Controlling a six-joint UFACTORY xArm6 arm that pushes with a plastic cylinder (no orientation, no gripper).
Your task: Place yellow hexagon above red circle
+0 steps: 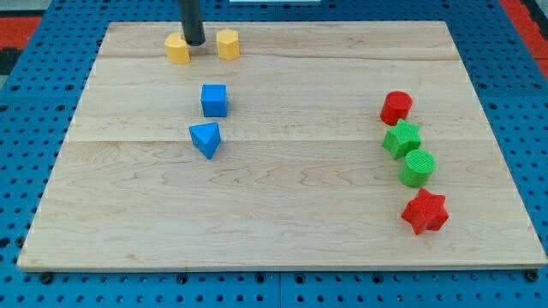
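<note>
The yellow hexagon [228, 44] sits near the view's top, left of centre. A second yellow block [177, 49] of unclear shape lies just left of it. My tip [194, 43] stands between these two yellow blocks, close to both. The red circle [396, 108] lies at the view's right, well away from the hexagon and lower in the view. The rod rises out of the view's top edge.
A blue cube [215, 100] and a blue triangle [205, 139] lie below the yellow blocks. Below the red circle run a green star [402, 139], a green circle [418, 168] and a red star [425, 212]. The wooden board [282, 231] rests on a blue pegboard.
</note>
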